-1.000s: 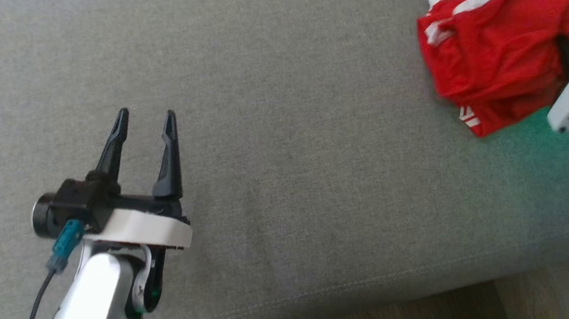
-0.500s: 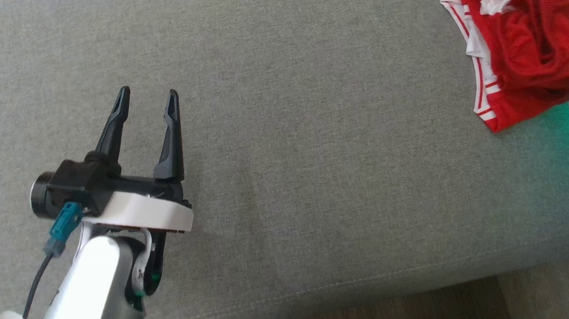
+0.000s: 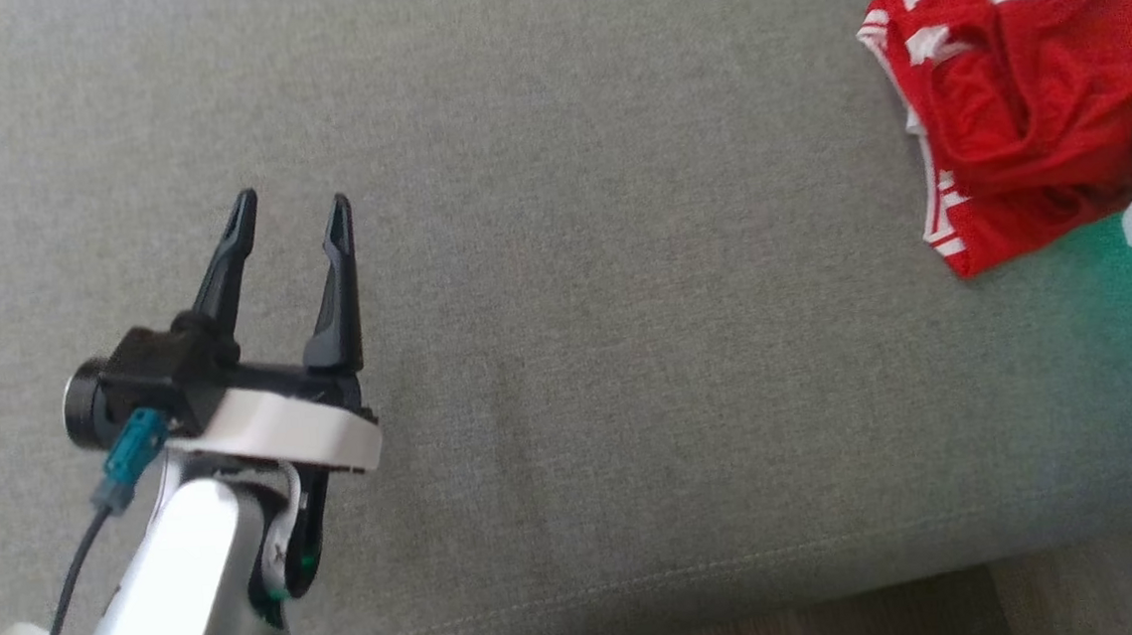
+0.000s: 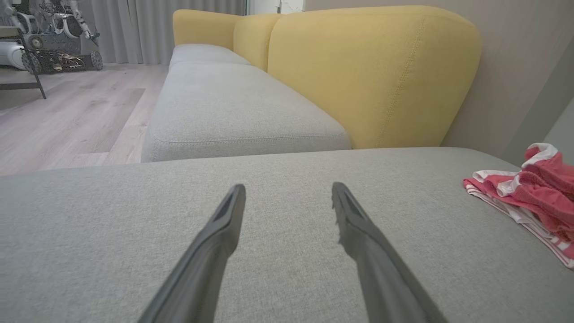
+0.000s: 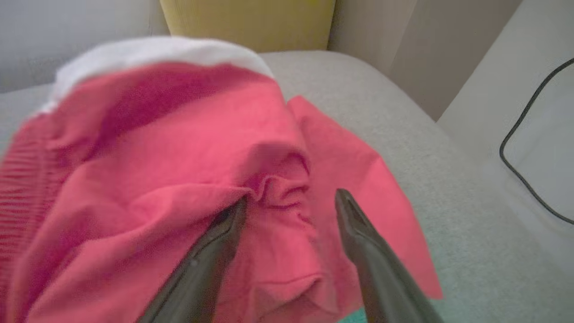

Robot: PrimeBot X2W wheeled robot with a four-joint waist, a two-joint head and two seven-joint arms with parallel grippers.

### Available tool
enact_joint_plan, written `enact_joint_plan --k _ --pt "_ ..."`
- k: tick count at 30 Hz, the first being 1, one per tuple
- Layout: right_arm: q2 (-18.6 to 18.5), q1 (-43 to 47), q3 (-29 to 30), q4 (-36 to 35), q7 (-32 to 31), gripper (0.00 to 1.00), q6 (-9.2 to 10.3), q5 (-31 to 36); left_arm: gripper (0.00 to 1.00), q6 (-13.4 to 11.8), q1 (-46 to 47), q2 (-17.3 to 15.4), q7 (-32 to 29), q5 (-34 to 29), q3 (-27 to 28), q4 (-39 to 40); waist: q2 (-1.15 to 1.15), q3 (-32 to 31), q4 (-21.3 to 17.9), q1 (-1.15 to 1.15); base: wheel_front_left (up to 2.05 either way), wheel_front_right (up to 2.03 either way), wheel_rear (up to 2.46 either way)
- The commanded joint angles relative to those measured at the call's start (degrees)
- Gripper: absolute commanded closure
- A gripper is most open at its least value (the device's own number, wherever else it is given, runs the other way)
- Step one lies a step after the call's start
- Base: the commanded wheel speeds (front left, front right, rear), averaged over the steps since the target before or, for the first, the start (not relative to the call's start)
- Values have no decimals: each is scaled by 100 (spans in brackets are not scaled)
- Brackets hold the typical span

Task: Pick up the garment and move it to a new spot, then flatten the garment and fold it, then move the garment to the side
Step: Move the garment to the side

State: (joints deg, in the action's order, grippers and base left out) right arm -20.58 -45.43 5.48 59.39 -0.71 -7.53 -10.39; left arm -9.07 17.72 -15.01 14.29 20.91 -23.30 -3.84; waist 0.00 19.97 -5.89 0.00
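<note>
Right jaws: apart, straddling a raised pucker of the crumpled red garment with white trim (image 3: 1010,117), which lies heaped at the far right end of the grey woven sofa seat (image 3: 628,353).
Left jaws: apart, empty, over the seat's left part, well clear of the cloth.
Risk: closing here would likely pinch one thin fold, so the cloth could drag bunched or slip off the seat's right edge.

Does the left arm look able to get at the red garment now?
Likely only with a long stretch: nothing blocks the left gripper, but the red garment lies far across the grey cushion.
</note>
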Motion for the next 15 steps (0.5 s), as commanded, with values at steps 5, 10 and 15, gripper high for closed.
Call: enact_joint_plan --k 5,10,15 --pt "116 555 -140 -681 500 0 4 -128 0 -99 -231 -109 56 84 275 131 0 -472 -74 0 0 0 0" --pt "452 1291 -124 -1667 751 0 4 -281 0 -210 -491 -148 56 126 340 154 0 -750 -33 0 0 0 0" --pt "965 2083 -228 -3002 742 0 4 -253 0 -286 -698 -218 39 172 399 208 0 -943 117 0 0 0 0"
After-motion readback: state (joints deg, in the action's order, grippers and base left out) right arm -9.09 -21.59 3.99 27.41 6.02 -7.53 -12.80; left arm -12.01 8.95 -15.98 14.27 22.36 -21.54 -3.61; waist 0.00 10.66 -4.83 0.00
